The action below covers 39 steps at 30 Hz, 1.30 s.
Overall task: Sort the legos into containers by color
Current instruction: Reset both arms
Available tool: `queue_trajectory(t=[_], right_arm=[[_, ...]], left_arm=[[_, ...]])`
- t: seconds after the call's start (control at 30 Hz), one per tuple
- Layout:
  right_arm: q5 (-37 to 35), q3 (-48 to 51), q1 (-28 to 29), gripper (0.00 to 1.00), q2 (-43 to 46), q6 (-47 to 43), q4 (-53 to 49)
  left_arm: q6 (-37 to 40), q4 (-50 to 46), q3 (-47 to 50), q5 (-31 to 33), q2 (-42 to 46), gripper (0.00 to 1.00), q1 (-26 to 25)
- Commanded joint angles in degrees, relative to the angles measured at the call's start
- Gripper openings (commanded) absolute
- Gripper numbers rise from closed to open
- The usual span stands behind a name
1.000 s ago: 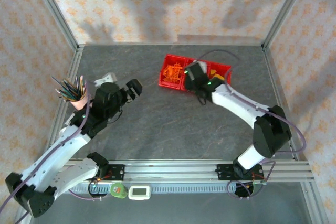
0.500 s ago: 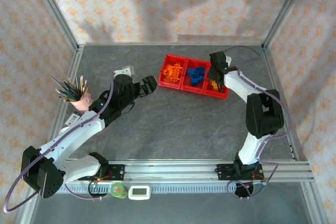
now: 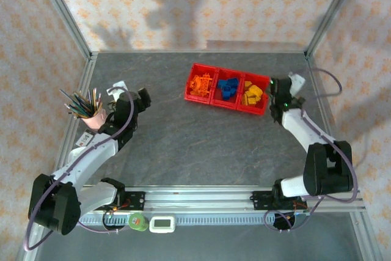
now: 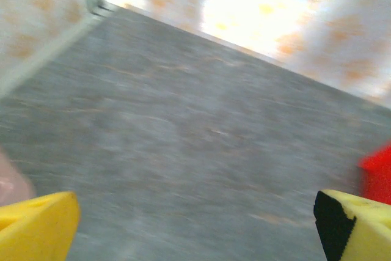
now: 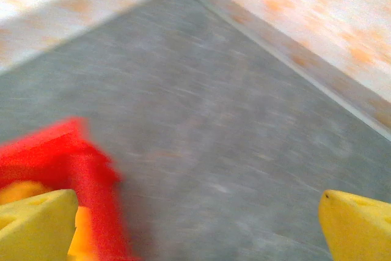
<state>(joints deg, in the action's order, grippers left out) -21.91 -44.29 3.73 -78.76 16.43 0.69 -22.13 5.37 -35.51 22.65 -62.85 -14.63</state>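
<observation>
Three joined bright red plastic bins [image 3: 211,102] sit far-centre on the grey table [image 3: 201,145], holding orange legos [image 3: 201,83], blue legos [image 3: 228,88] and yellow legos [image 3: 252,95] separately. The right gripper [image 5: 195,227] gapes empty just beside the yellow end. The left gripper [image 4: 195,230], equally wide and empty, is near a pink cup of colored pencils [image 3: 91,114]; the red blur at its view's edge is probably the bins.

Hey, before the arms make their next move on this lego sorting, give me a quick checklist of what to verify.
1. Only orange legos in the left bin of the containers: ok.
2. Only blue legos in the middle bin: ok.
3. Only yellow legos in the right bin: ok.
4. No loose bricks on the table: ok.
5. Jaws of left gripper and right gripper open, empty: ok.
6. Wrong colours buried underneath: cannot tell.
</observation>
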Motion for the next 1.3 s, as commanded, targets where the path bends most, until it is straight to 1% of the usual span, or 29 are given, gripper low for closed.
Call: queue_trajectory(t=[0.0, 0.1, 0.17, 0.2, 0.3, 0.37, 0.4, 0.47, 0.53, 0.57, 0.6, 0.63, 0.67, 0.7, 0.73, 0.8, 1.27], right_arm=[[-4.75, 10.16, -2.07, 1.00, 0.62, -2.31, 17.93], [-0.55, 18.01, -2.96, 1.00, -0.32, -7.18, 31.66], [1.95, 21.96, -3.19, 1.00, -2.12, -9.51, 40.62], [4.28, 20.82, -3.24, 1.00, -1.99, -10.06, 39.35], [12.05, 24.30, -3.36, 1.00, -2.97, -14.36, 51.81], [14.66, 22.09, -3.90, 1.00, -4.83, -13.40, 49.57], [17.25, 22.30, -3.90, 1.00, -5.94, -13.86, 52.38], [22.95, 25.39, -3.36, 1.00, -7.12, -17.28, 59.71], [21.90, 27.99, -2.42, 1.00, -6.56, -17.92, 63.44], [21.23, 29.78, -2.05, 1.00, -7.08, -18.09, 66.99], [21.39, 31.91, -1.60, 1.00, -8.85, -18.72, 72.89], [21.47, 31.93, -1.53, 1.00, -9.70, -18.85, 73.63], [21.36, 30.34, -1.57, 1.00, -8.18, -18.63, 67.63], [21.76, 30.39, -1.78, 1.00, -8.32, -18.53, 68.86], [21.65, 31.53, -1.69, 1.00, -9.11, -18.71, 72.21], [22.04, 30.67, -1.62, 1.00, -7.93, -18.86, 68.58], [22.87, 30.35, -1.88, 1.00, -8.25, -18.93, 68.57]], left_arm=[[11.30, 16.97, 6.11, 7.89, -1.66, 0.99, 4.06], [13.02, 25.18, 9.92, 5.03, -6.07, 0.99, 8.16], [14.61, 31.90, 12.40, 4.24, -8.58, 0.99, 8.91], [15.84, 36.67, 14.22, 3.10, -9.67, 0.99, 9.06], [20.10, 54.45, 20.36, -1.40, -14.24, 0.99, 9.43], [21.62, 64.75, 23.27, -3.67, -17.76, 1.00, 9.81], [21.60, 68.45, 24.26, -7.24, -19.86, 1.00, 10.74], [22.49, 72.85, 24.79, -10.93, -23.88, 1.00, 11.21], [22.74, 77.03, 25.86, -14.38, -25.64, 1.00, 12.12], [22.61, 76.24, 25.70, -15.25, -25.29, 1.00, 12.38], [22.53, 74.37, 25.22, -15.96, -24.89, 1.00, 12.52], [22.74, 72.89, 24.67, -16.70, -24.99, 1.00, 12.52], [22.67, 73.05, 24.53, -17.06, -25.21, 1.00, 12.73], [22.27, 72.52, 24.37, -16.85, -25.13, 1.00, 12.91], [21.54, 71.43, 23.86, -15.52, -25.04, 1.00, 13.05], [20.50, 70.67, 23.39, -14.94, -25.12, 1.00, 13.72], [20.41, 70.84, 23.42, -15.03, -25.13, 1.00, 13.93]])
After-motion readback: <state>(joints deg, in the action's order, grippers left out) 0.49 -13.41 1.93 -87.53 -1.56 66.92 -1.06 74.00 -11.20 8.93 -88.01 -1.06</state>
